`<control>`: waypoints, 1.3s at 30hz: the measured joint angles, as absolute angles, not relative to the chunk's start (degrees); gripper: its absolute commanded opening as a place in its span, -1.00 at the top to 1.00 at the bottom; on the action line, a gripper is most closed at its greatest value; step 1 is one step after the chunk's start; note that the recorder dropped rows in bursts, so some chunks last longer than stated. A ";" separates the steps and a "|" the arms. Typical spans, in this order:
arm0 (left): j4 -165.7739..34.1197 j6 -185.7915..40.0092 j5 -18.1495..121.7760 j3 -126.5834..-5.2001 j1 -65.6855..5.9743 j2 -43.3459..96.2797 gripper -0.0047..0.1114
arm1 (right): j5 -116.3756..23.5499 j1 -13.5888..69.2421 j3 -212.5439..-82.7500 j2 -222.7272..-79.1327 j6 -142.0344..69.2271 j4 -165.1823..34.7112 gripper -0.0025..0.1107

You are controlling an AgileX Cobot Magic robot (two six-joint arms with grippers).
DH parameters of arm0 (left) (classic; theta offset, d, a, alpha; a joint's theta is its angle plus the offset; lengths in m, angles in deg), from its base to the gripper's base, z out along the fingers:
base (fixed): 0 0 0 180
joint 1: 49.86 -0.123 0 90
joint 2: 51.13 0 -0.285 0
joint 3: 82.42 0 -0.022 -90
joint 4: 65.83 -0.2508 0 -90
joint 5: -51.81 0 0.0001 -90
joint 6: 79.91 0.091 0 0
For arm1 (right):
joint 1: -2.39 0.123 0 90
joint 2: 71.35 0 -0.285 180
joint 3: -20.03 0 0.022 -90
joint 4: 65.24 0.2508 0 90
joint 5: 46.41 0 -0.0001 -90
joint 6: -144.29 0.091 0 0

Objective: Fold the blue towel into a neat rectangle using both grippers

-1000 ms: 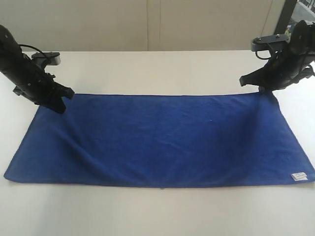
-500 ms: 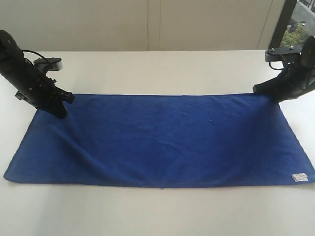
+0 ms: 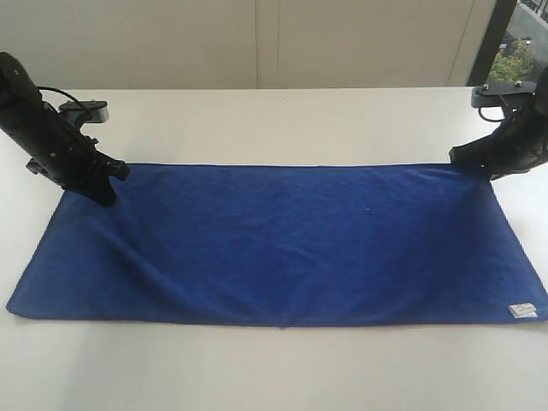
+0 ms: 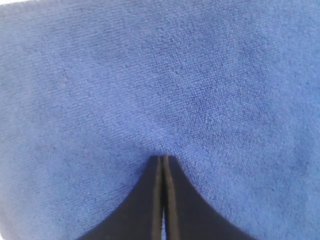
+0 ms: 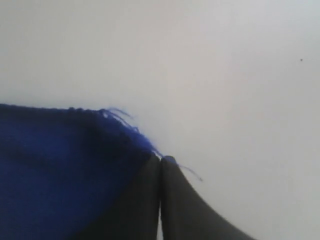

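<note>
Jaws closed — pinching blue towel [image 3: 282, 244].

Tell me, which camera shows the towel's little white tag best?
The exterior view: the white tag shows clearly at a corner of the blue towel, low on the right. The left wrist view shows only plain blue cloth; the right wrist view shows a frayed corner, but no tag.

No words or numbers can be read; the small white tag [image 3: 522, 309] on the blue towel [image 3: 282, 240] is too small to make out.
</note>
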State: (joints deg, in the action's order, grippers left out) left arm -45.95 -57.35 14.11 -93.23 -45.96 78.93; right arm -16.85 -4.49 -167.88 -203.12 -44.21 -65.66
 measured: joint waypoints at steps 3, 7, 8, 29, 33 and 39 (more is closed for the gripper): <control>-45.95 -57.35 14.11 -93.23 -45.96 78.93 0.92 | -15.72 -4.49 -167.88 -200.54 -44.21 -65.24 0.96; -45.95 -57.35 14.07 -93.23 -45.96 78.93 0.92 | -9.25 -3.90 -167.88 -197.15 -44.21 -65.24 0.96; -45.95 -57.35 14.07 -93.23 -45.96 78.93 0.92 | -7.10 -3.77 -167.88 -196.48 -44.21 -64.90 0.96; -50.41 -59.72 -0.41 -74.74 -45.96 54.19 0.92 | -3.54 -2.01 -141.03 -169.68 -44.21 -54.02 0.96; -50.29 -60.46 4.17 -66.98 -45.96 53.82 0.92 | -6.67 1.39 -133.59 -168.55 -44.21 -53.51 0.96; -50.29 -61.62 13.23 -61.08 -45.96 57.59 0.92 | -14.49 2.41 -127.36 -168.75 -40.94 -56.96 0.96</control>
